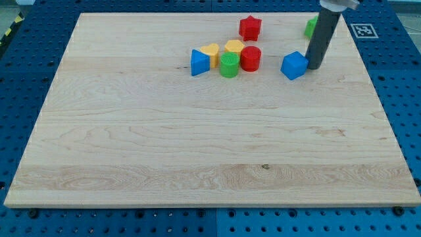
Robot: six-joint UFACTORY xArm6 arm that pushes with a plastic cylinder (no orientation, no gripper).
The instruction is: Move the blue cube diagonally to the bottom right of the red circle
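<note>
Camera view: my tip touches blue cube on its right side; cube sits right of red circle, apart. No gripper on rod.

A pale, streaky-grained wooden board is lying on a blue perforated table. At twelve o'clock, a red star block, red cylinder block, green cylinder block and blue cube block are showing bright, plain colours.

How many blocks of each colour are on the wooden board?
Red: 2, the star and the circle
Blue: 2, the triangle and the cube
Yellow: 2, one and another
Green: 2, the cylinder and one half hidden behind the rod
Total: 8
</note>
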